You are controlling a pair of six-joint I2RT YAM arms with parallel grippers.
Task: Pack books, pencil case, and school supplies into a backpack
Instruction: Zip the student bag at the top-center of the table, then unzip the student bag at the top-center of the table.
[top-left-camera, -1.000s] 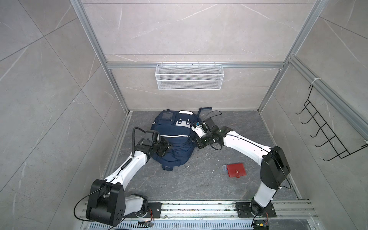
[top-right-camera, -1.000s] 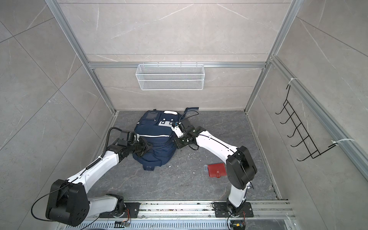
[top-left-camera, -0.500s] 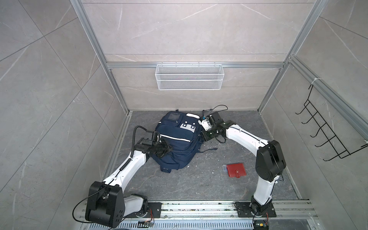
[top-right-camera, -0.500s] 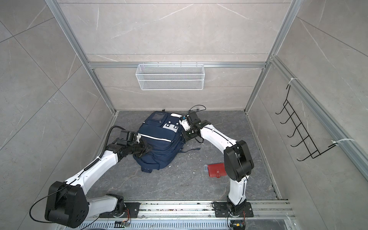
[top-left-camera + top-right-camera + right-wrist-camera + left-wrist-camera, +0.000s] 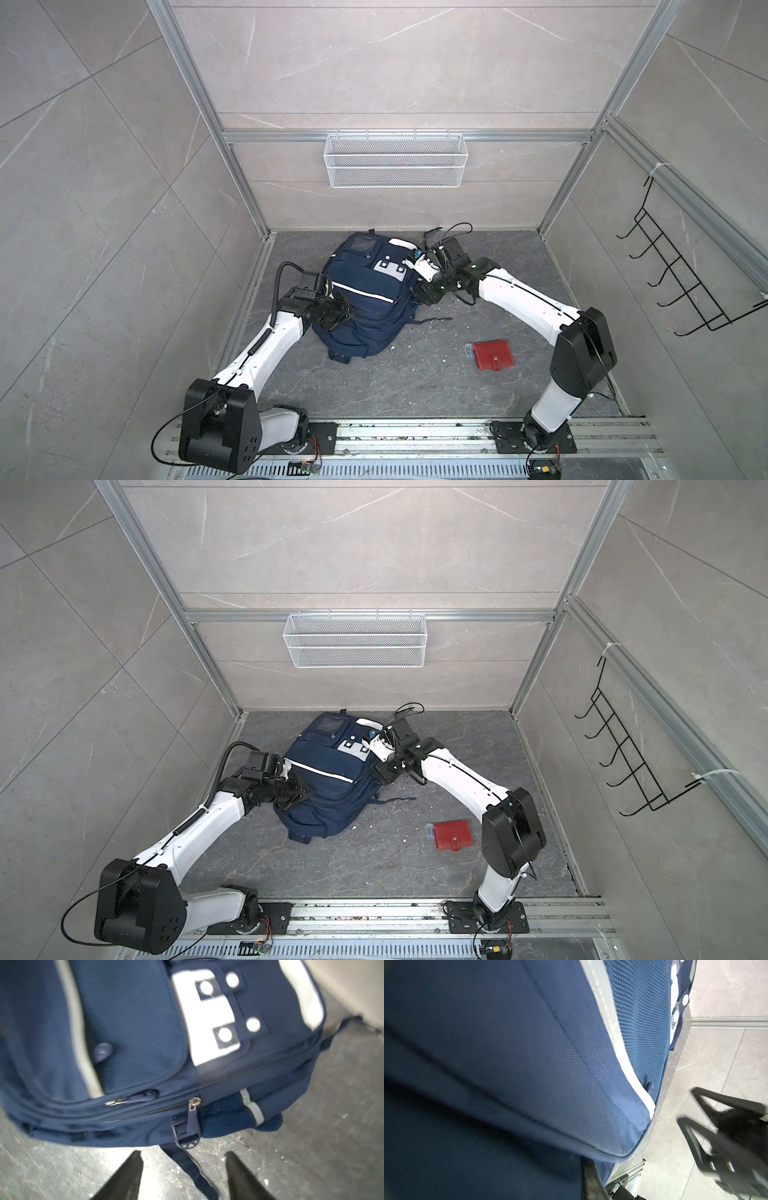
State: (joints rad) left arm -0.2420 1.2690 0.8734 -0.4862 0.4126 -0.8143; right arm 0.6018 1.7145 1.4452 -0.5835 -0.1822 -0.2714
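Your left jaws are closed tight and pushed into one side of the backpack (image 5: 365, 299). From the left wrist, navy cloth fills almost the whole view, so you cannot tell whether any fabric is nipped between them.

Your right jaws stand wide, fingertips (image 5: 133, 1167) well apart and holding nothing. They sit just off the backpack's opposite side without touching it. Straight ahead of them a zip pull (image 5: 192, 1118) hangs over a black buckle (image 5: 188, 1138). A dark strap (image 5: 187, 1165) trails across the counter (image 5: 311, 1126) into the gap between them.

The backpack lies on the counter between your two pairs of jaws, with its front pockets and white patch (image 5: 207, 1022) facing up.

The red case (image 5: 493, 354) lies flat on the counter nearer your base than the right jaws, apart from the backpack. A small clear piece (image 5: 469, 350) sits just beside its edge, on the side toward the left jaws.
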